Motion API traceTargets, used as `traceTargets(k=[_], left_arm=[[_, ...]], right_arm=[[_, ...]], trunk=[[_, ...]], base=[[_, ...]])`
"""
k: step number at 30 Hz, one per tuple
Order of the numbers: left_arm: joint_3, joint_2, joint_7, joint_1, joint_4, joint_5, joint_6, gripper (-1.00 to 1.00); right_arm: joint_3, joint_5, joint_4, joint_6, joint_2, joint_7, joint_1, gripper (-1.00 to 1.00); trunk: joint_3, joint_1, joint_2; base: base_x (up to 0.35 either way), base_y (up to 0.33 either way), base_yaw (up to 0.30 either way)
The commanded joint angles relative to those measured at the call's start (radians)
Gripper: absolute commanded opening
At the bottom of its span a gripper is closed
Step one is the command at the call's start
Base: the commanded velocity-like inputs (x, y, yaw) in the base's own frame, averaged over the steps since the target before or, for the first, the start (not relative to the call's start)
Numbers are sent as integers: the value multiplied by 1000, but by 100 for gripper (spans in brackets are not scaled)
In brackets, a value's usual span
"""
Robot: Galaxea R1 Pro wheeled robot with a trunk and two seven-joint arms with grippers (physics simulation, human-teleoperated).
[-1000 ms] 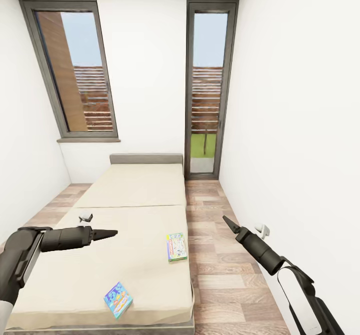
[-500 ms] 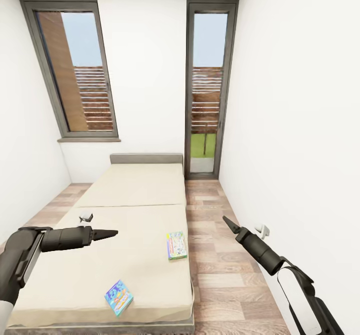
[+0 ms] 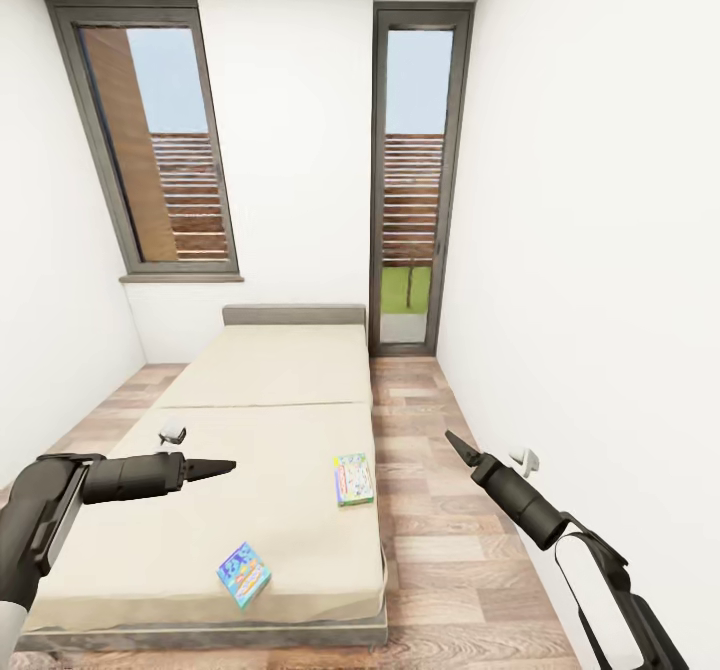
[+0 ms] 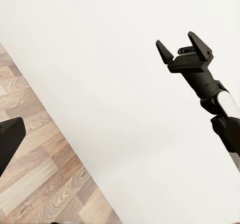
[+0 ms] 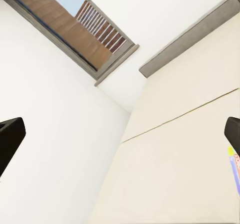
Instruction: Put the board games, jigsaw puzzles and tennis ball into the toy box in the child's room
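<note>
The bed (image 3: pixel 270 390) is beige with a grey headboard (image 3: pixel 293 314). On it lie a blue-and-orange board game (image 3: pixel 244 575) and a pale green-edged one (image 3: pixel 353 479). The floor (image 3: pixel 440 510) is brown wood-grain.

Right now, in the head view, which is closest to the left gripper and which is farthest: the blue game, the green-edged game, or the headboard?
From the left gripper:
1. Blue game, on the bed's near end.
2. Green-edged game, at the bed's right edge; close to the blue one's distance.
3. Headboard, at the far wall.
</note>
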Motion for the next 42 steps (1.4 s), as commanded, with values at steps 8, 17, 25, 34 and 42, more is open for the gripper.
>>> traceTargets(k=[8,17,25,34,42], left_arm=[[0,0,-4,0,0,-3,10,100],[0,-4,24,0,4,-2,6,100],[13,-4,161,0,313,-2,-85,100],[33,-4,327,0,536,4,-237,100],[90,-5,418,0,727,4,-397,100]], right_arm=[[-2,-9,0,9,0,1,0,100],[-2,-9,2,9,0,1,0,100],[-2,-11,9,9,-3,1,0,100],[-2,-10,10,9,1,1,0,100],[4,-9,10,9,2,-5,0,100]], trunk=[[0,0,-1],[0,0,-1],[0,0,-1],[0,0,-1],[0,0,-1]], base=[[-119,0,0],[-9,0,0],[0,0,0],[0,0,0],[0,0,0]])
